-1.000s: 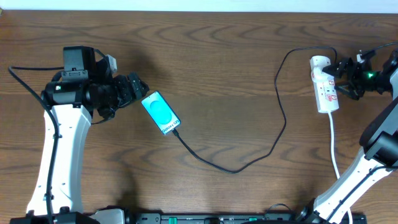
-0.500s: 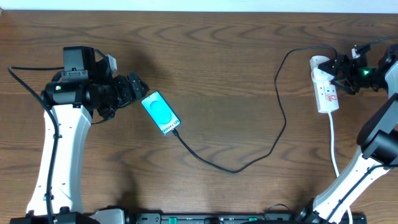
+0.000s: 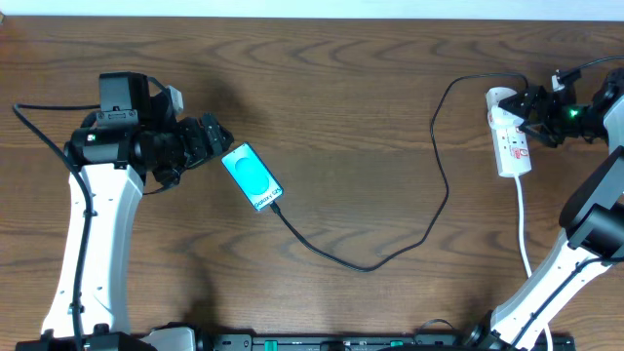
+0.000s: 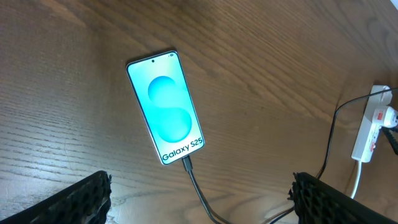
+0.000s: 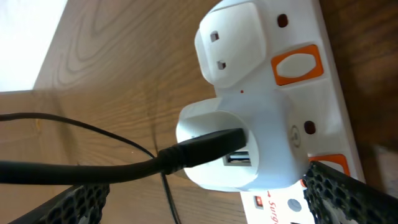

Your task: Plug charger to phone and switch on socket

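Note:
The phone (image 3: 252, 176) lies face up left of centre, its cyan screen lit. It also shows in the left wrist view (image 4: 166, 106). The charger (image 3: 370, 267), a thin black cable, is plugged into the phone's lower end (image 4: 186, 163). It loops right and up to a white adapter (image 5: 236, 149) on the socket (image 3: 512, 136). My left gripper (image 3: 210, 136) is open and empty, just up-left of the phone. My right gripper (image 3: 531, 115) is open against the socket's far end. Its fingers lie either side of the adapter (image 5: 211, 208). An orange switch (image 5: 297, 65) shows on the socket (image 5: 326, 106).
The socket's thick white cord (image 3: 524, 234) runs down toward the front edge at the right. The right arm's own black cables (image 3: 575, 73) hang near the socket. The table's far edge meets a white wall (image 3: 312, 8).
My right gripper has moved slightly up and left, closer to the socket's far end. The left arm, phone and cable have not moved.

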